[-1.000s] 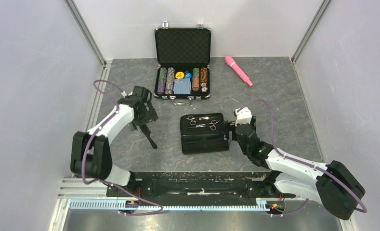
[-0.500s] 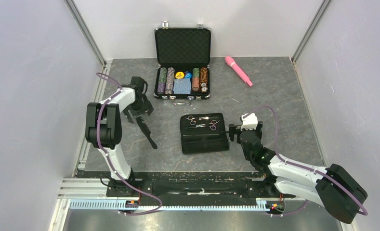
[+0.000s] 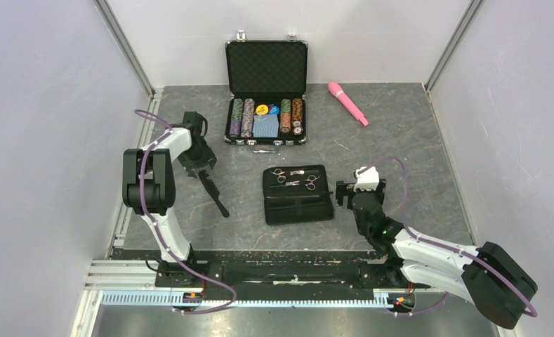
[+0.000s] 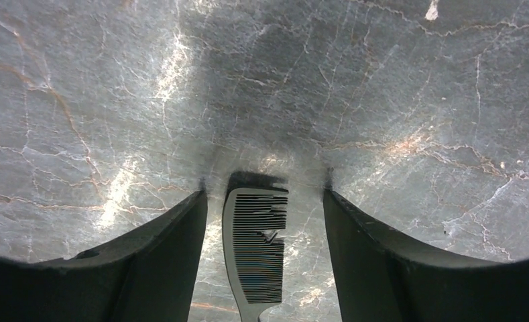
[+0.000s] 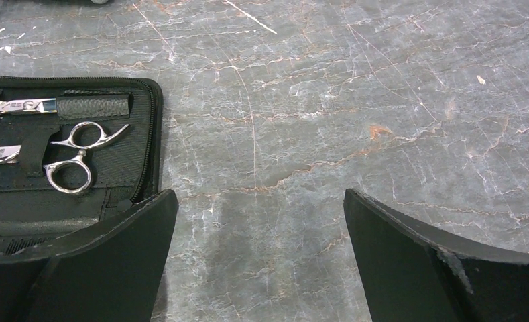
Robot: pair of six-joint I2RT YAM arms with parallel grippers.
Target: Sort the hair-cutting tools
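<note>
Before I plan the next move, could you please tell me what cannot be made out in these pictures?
Comb, left wrist view: its handle end is cut off by the bottom edge.
Scissors, right wrist view: the blades run off the left edge, so their tips are unseen.
Pouch, top view: the lower half is black on black, so what its pockets hold is too dark to tell.

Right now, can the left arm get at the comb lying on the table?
Probably yes: the left hand is open with a finger either side of the comb, nothing between.
</note>
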